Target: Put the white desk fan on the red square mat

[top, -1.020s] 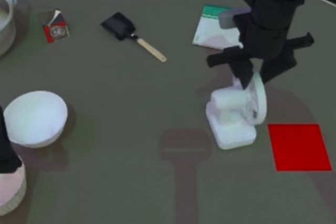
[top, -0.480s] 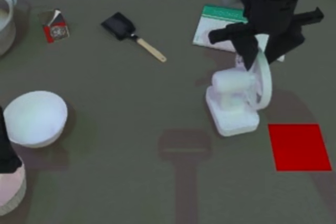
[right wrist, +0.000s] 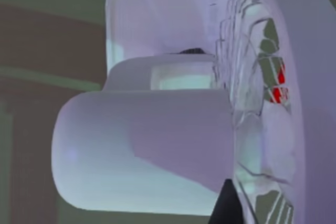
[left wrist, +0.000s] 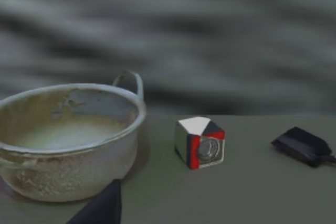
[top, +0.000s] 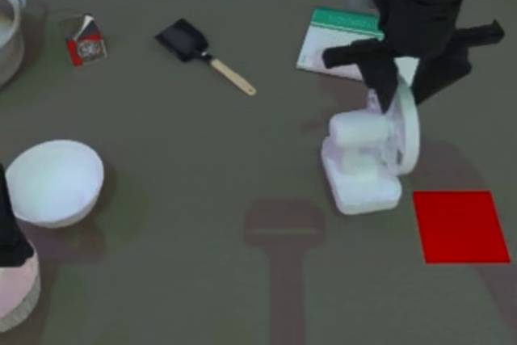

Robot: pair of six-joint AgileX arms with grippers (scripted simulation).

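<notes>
The white desk fan (top: 367, 159) is pinched at its cage by the right gripper (top: 393, 96); the red square mat (top: 460, 226) lies just right and nearer.

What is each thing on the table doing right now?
White plastic desk fan: upright, off the mat, gripped at its cage.
Flat red square mat: bare.
Right pincer: shut on the fan's cage.
Left arm: parked at the table's left edge.
Round white bowl: upright, empty.
Grey metal pot: upright.
Black scoop with wooden handle: lying flat.
</notes>
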